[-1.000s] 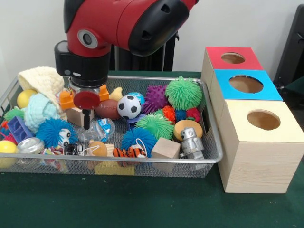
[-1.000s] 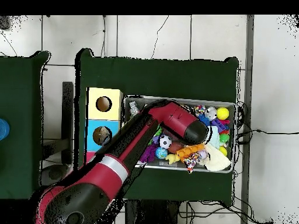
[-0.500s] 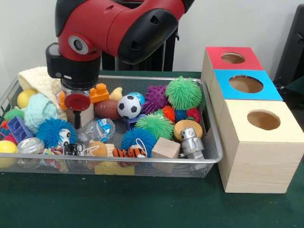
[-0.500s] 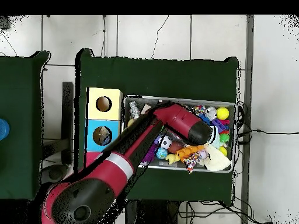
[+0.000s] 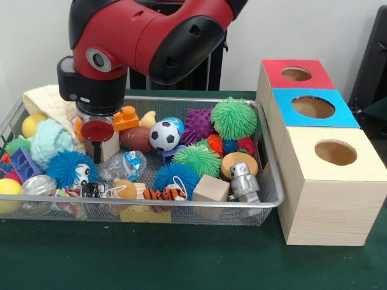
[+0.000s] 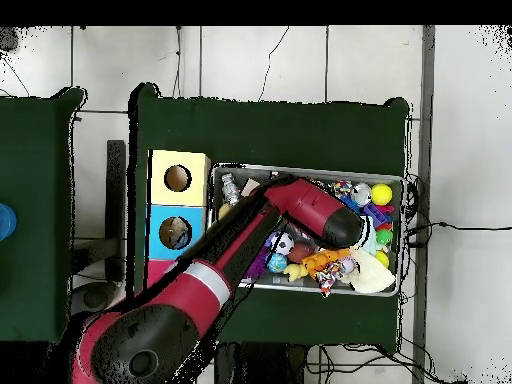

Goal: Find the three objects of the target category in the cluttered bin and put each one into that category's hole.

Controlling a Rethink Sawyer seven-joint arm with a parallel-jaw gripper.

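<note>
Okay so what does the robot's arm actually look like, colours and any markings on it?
The arm is bulky and rounded, with glossy red shells and black joint sections. A grey circular cap with a dark centre sits on the red shell above a black wrist collar. Below that hangs the gripper, carrying a dark red disc and a slim black tip. From overhead, a pale grey band rings the arm.

A red and black arm (image 5: 151,36) is seen over a silver wire bin (image 5: 269,181). A black-and-white football (image 5: 164,135), a brown rugby ball (image 5: 136,139), green (image 5: 233,118), purple (image 5: 198,125) and blue (image 5: 175,177) spiky balls and an orange-and-black striped tiger (image 5: 164,194) are shown. The box tops are coloured red (image 5: 296,74), blue (image 5: 314,107) and cream (image 5: 334,153). The table (image 5: 181,260) is covered in dark green.
</note>
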